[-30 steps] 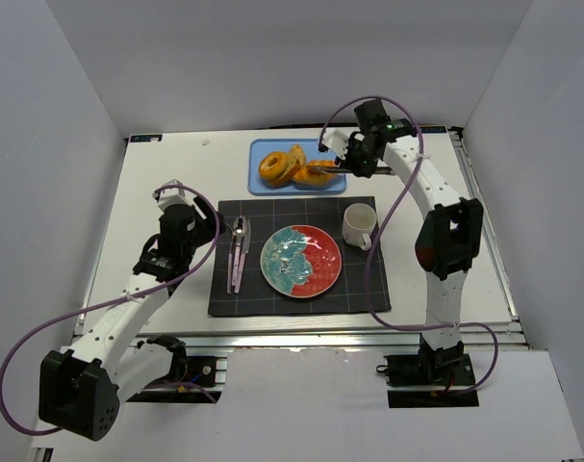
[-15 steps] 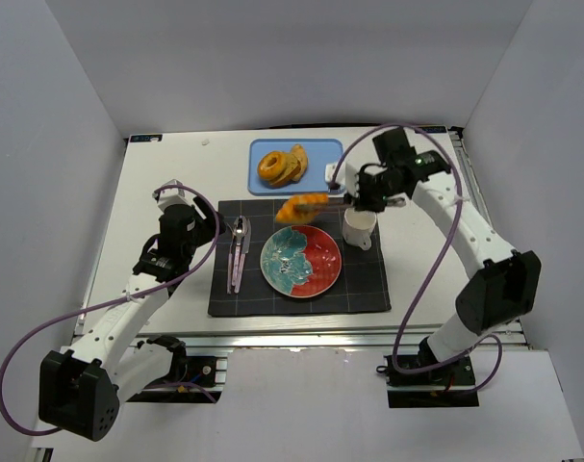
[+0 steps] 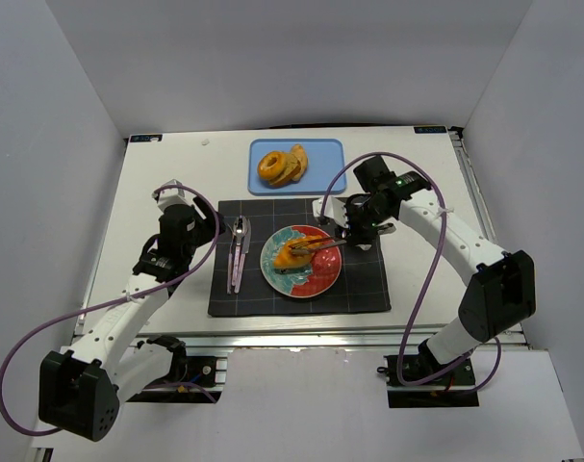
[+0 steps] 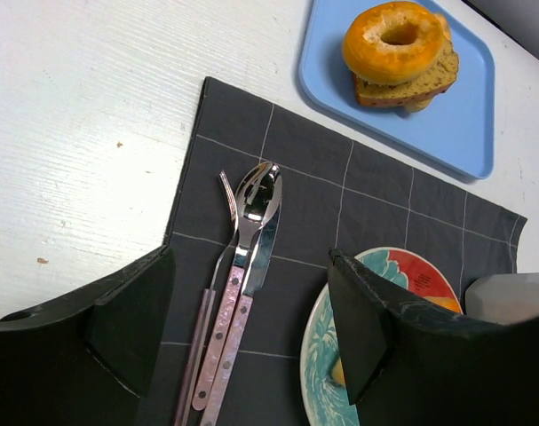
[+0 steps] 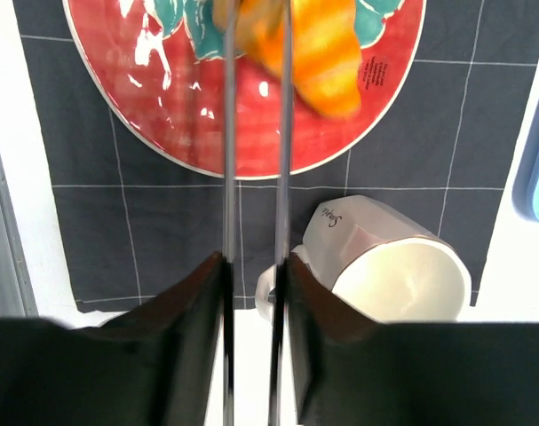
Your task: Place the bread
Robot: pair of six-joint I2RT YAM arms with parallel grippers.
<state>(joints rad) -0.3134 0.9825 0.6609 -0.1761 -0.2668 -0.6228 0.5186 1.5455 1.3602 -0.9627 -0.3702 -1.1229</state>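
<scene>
My right gripper (image 3: 357,229) (image 5: 254,297) is partly open and opening, with metal tongs (image 3: 326,243) (image 5: 226,177) in it. The tong tips pinch an orange croissant-like bread (image 3: 295,253) (image 5: 321,51) that rests on or just above the red and teal plate (image 3: 316,287) (image 5: 251,133). Whether the bread touches the plate I cannot tell. More bread, a ring and slices (image 3: 282,165) (image 4: 398,49), lies on the blue tray (image 3: 325,152) (image 4: 464,133) at the back. My left gripper (image 3: 188,223) (image 4: 249,342) is open and empty above the cutlery.
The plate sits on a dark placemat (image 3: 359,294) (image 4: 376,204). A spoon, a fork and a knife (image 3: 238,252) (image 4: 242,266) lie left of the plate. A white mug (image 3: 367,231) (image 5: 398,275) stands right of the plate, right under my right wrist.
My right arm has carried the bread in the tongs from the blue tray forward and down to the plate. The left arm has not moved.
</scene>
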